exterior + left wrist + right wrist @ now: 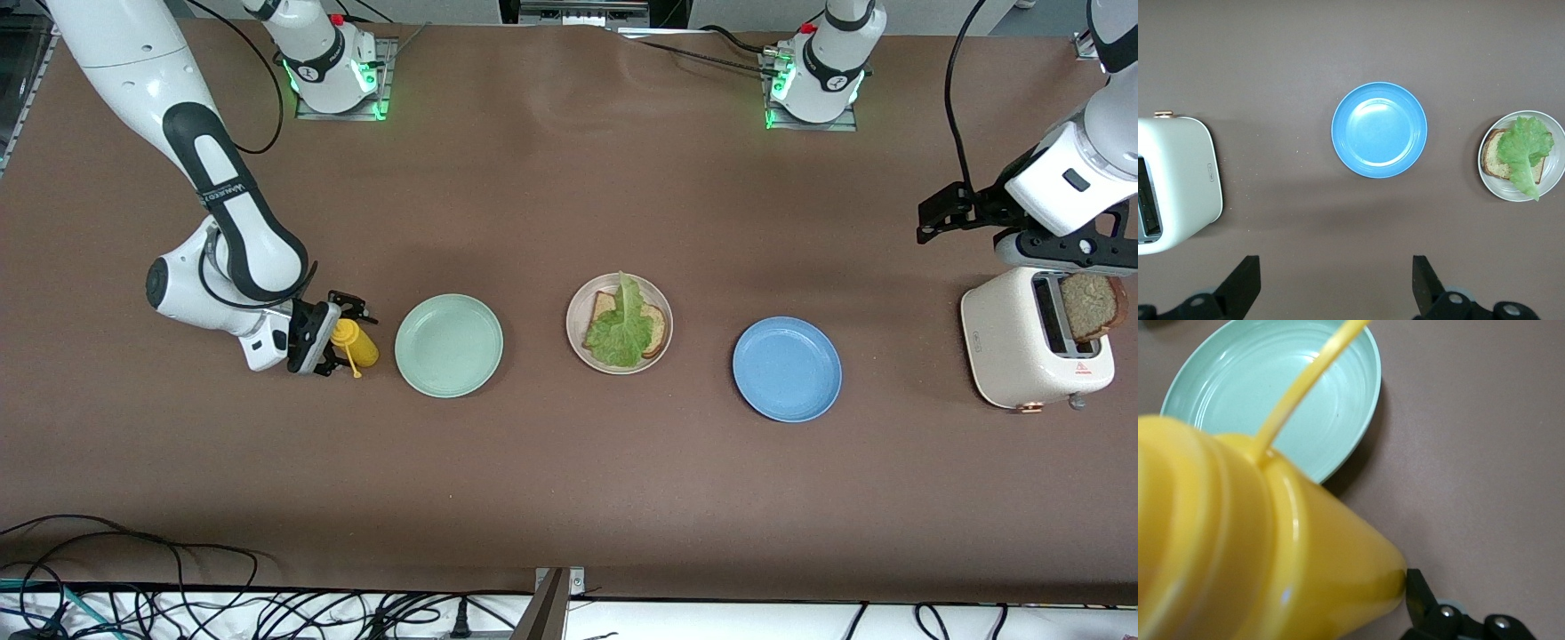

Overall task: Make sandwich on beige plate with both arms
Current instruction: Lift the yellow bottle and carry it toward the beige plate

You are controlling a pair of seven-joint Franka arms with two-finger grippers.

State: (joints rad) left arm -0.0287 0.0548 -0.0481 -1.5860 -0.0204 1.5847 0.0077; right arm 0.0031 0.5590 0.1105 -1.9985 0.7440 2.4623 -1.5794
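Note:
The beige plate (660,307) sits mid-table and holds one slice of toasted bread (656,330) with a green lettuce leaf (622,329) on top; it also shows in the left wrist view (1491,183). A second toast slice (1089,307) stands in the white toaster (1013,351). My left gripper (1062,253) is over the toaster, and the left wrist view shows it (1335,287) wide open and empty. My right gripper (333,342) is still open around a yellow squeeze bottle (354,342) beside the mint green plate (449,345). The bottle (1258,547) fills the right wrist view and hides one finger.
A blue plate (787,368) lies between the beige plate and the toaster, and also shows in the left wrist view (1379,130). The toaster is at the left arm's end of the table. Cables run along the table edge nearest the front camera.

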